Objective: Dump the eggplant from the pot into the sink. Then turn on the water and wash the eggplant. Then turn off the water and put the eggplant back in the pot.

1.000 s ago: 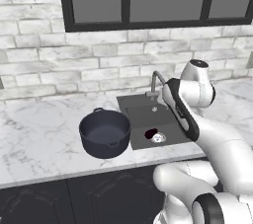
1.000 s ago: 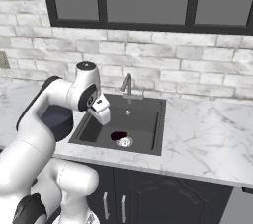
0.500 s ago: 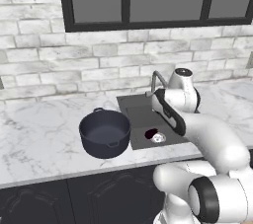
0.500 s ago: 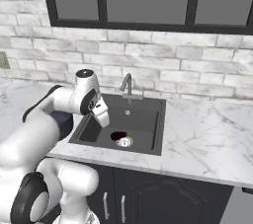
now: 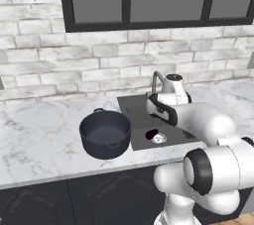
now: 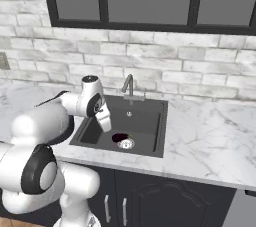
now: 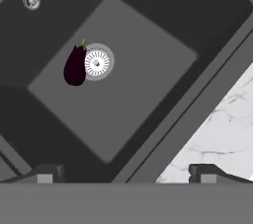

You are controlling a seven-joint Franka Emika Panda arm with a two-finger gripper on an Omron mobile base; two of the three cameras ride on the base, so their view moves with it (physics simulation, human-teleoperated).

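The eggplant (image 7: 75, 65), small and dark purple, lies on the floor of the sink (image 7: 133, 94), touching the round silver drain (image 7: 97, 62). It also shows as a dark spot (image 6: 119, 137) beside the drain in the right base view, and the eggplant (image 5: 150, 134) shows in the left base view too. The dark pot (image 5: 105, 132) stands upright on the counter left of the sink (image 5: 136, 107), with nothing visible inside. My gripper (image 6: 106, 122) hangs over the left part of the basin. It is open (image 7: 126, 176), with nothing between its fingers. No water runs from the faucet (image 6: 129, 85).
White marble counter (image 6: 200, 141) surrounds the sink (image 6: 145, 116), and a strip of it (image 7: 222, 139) borders the basin in the hand view. The gooseneck faucet (image 5: 157, 79) rises at the sink's back edge, before a brick wall and a dark-framed window.
My arm has folded down and brought the hand lower over the sink. The gripper stays open. Pot and eggplant have not moved.
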